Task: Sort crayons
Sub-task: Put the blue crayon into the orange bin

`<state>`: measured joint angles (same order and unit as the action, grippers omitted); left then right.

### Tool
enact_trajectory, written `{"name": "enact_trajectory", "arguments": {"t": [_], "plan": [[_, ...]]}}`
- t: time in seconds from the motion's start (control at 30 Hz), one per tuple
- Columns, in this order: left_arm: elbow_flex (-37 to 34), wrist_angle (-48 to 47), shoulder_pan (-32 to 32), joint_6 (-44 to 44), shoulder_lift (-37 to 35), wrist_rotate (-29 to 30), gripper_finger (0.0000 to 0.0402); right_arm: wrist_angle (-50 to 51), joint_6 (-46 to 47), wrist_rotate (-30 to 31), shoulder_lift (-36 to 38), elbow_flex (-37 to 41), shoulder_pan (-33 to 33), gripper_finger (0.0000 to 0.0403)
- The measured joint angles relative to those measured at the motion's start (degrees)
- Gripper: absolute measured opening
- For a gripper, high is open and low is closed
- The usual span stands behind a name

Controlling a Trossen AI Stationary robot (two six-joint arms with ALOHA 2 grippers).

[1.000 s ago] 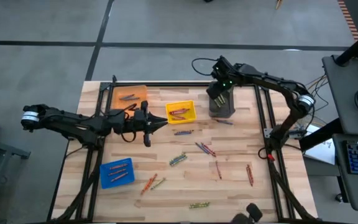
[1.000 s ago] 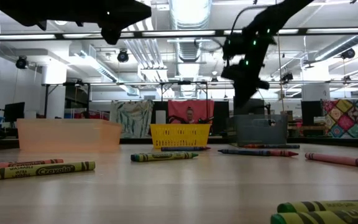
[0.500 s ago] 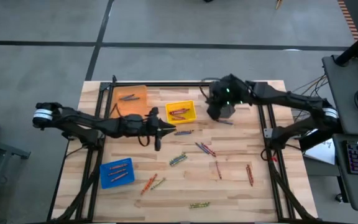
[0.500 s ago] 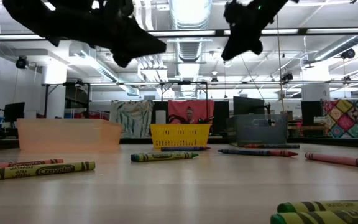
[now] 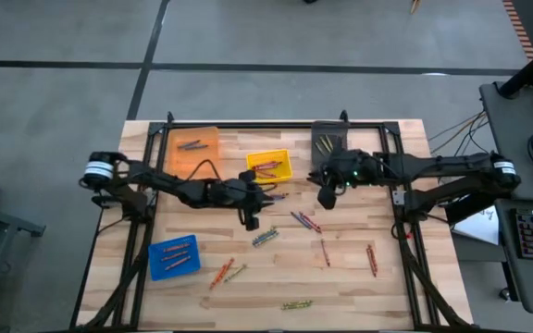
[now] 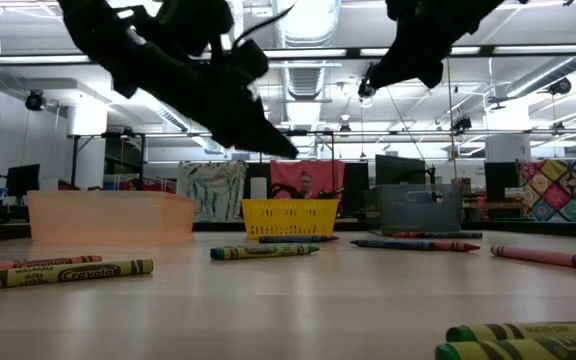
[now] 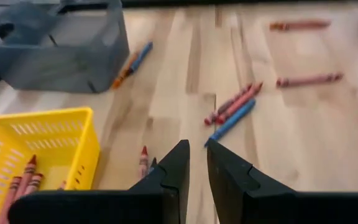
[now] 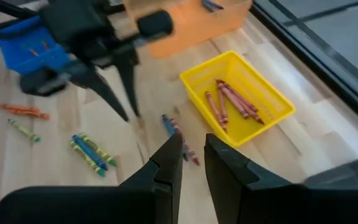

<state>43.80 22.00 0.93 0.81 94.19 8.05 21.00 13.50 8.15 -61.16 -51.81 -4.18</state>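
Grippers first: the left gripper [image 7: 193, 146] hangs above the tabletop [image 5: 359, 277] just on the near side of the yellow bin [image 5: 268, 166], fingers all but closed on nothing. The right gripper [image 8: 191, 140] hovers just in front of the grey bin [image 5: 329, 141], its fingers likewise drawn to a narrow slit and empty. Loose crayons [image 5: 305, 222] lie scattered over the wood. Nearest is an olive pair [image 5: 296, 304], then orange ones [image 5: 222, 273] beside the blue bin [image 5: 174, 256], two reddish ones at the right, a green pair in the middle, a red-and-blue cluster, and a few close to the yellow and grey bins. There are four bins, the blue bin being farthest left, and each holds some crayons. The tabletop is pale planked wood; beyond it is a bright hall with ceiling lights and pipes.
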Motion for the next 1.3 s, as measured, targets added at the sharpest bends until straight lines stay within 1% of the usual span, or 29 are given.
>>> {"name": "enact_trajectory", "arguments": {"t": [0.2,0.33,0.43,0.5,0.73,1.0,1.3], "plan": [[1.28,-0.01,0.00,1.75,5.01,0.02,0.0043,-8.98,1.01,-0.01,1.98,7.40,1.90,0.0057],[1.68,0.23,-0.02,2.61,7.58,0.55,0.0060,-12.11,2.57,-0.01,2.27,10.15,2.91,0.0057],[1.95,0.11,-0.07,2.76,9.41,3.15,0.0076,-14.33,2.90,-0.01,2.16,11.38,3.18,0.0057],[2.20,0.19,-0.09,3.43,10.29,4.73,0.0086,-14.68,3.08,-0.01,2.02,11.58,3.18,0.0057],[4.22,0.37,-1.04,6.81,13.38,4.92,0.0109,-15.37,1.74,-0.05,1.81,11.71,3.18,0.0057],[4.56,0.12,-2.57,7.73,15.44,4.92,0.0110,-15.79,1.42,-0.05,1.81,11.74,3.18,0.0057],[4.56,-0.24,-2.64,7.52,16.62,4.92,0.0110,-15.74,1.40,-0.06,1.81,11.74,3.18,0.0057]]}}
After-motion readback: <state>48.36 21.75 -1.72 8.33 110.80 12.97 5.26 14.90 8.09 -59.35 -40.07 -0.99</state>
